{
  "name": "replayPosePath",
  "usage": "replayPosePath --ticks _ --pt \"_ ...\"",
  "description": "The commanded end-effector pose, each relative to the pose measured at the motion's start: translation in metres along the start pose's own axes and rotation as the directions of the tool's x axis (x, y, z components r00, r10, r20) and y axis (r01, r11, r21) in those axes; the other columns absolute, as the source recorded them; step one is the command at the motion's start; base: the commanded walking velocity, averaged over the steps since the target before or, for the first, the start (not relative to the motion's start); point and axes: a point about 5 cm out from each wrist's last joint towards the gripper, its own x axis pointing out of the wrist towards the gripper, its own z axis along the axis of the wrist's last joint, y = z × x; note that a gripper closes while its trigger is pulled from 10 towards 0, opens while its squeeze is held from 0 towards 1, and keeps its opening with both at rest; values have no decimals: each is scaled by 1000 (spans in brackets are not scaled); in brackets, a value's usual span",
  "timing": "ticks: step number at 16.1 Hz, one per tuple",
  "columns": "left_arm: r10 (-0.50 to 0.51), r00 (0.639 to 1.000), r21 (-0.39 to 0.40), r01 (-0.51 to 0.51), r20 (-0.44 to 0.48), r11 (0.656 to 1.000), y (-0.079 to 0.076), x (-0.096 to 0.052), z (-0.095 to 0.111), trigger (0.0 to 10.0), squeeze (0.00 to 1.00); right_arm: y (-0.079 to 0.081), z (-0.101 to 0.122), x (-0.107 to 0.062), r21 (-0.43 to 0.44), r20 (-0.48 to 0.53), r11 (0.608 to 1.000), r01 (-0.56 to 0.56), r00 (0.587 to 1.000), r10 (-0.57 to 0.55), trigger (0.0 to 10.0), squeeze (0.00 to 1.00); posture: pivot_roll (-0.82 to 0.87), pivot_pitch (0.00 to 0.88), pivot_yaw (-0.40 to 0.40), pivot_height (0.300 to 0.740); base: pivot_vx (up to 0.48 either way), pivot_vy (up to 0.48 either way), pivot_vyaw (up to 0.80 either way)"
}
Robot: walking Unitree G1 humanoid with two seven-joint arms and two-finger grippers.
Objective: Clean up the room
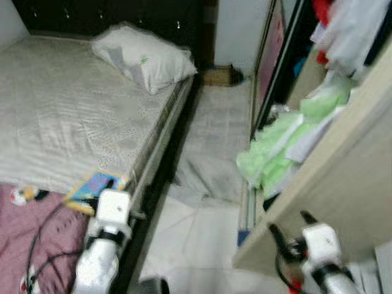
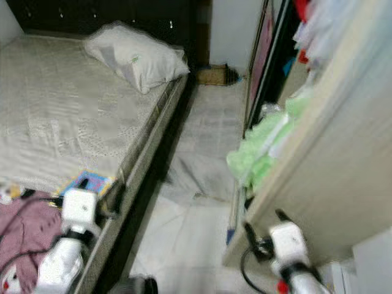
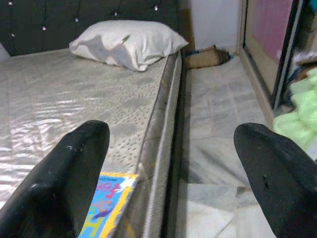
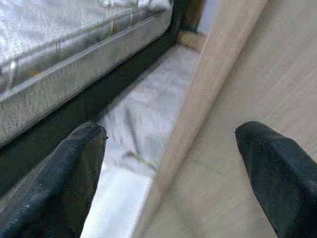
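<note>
**Approach stage: both grippers empty, bare floor ahead**

Head views: The robot is standing in the aisle between the bed (image 1: 67,110) and the wardrobe (image 1: 343,159). The left gripper (image 3: 171,173) is hovering at the mattress edge, with a colourful book (image 1: 92,187) just beside it. The right gripper (image 1: 288,229) is sitting close against the wardrobe side panel. The marble floor ahead of both grippers is bare, and green clothes (image 1: 269,150) are spilling from the wardrobe beyond the right gripper.

Left wrist view: The fingers are spreading wide and holding nothing. A pillow (image 3: 126,42) is lying far ahead.

Right wrist view: The fingers are likewise gaping wide and empty, the panel nearly touching one.

Procedure, as judged: advance, keep the right gripper off the panel, then reach for the green clothes.
</note>
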Motion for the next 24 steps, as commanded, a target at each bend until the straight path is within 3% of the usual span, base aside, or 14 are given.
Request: replayPosePath --ticks 1,7,12,14,16,18,21,23,24 --pt "-4 1000 -4 4 -6 1000 -2 0 0 10000 0 -3 -13 -5 -4 -39 1000 3 999 -3 10000 0 -89 67 13 740 0 341 0" --pt "-6 1000 7 6 -3 1000 -1 1 -1 10000 0 -4 -16 -2 -8 -22 1000 11 1000 -12 10000 0 -88 67 13 740 0 42 0" --pt "-10 1000 10 10 1 1000 -1 3 0 10000 0 -4 13 13 -19 70 997 -75 995 77 10000 0 -89 62 18 740 0 0 0" --pt "-13 1000 12 13 6 1000 -1 4 1 10000 0 8 43 27 -8 111 980 -198 974 198 10000 0 -88 57 22 740 0 0 0" --pt "-17 1000 12 17 9 1000 -2 5 1 10000 0 24 57 35 -64 110 934 -351 928 356 10000 0 -85 54 26 740 0 0 0" --pt "-20 1000 13 20 13 1000 -3 6 2 10000 0 35 69 42 -71 120 896 -438 888 444 10000 0 -77 52 21 740 0 0 0" --pt "-17 1000 13 17 13 1000 -2 6 2 10000 0 35 80 49 -90 137 900 -426 890 435 10000 0 -74 51 19 740 0 0 0" --pt "-11 1000 12 11 13 1000 -2 6 2 10000 0 23 98 65 -22 210 964 -265 942 264 10000 0 -73 48 23 740 0 0 0" --pt "-10 1000 11 10 12 1000 -1 6 1 10000 0 22 101 67 8 241 973 -231 945 222 10000 898 -73 44 31 740 0 0 0"
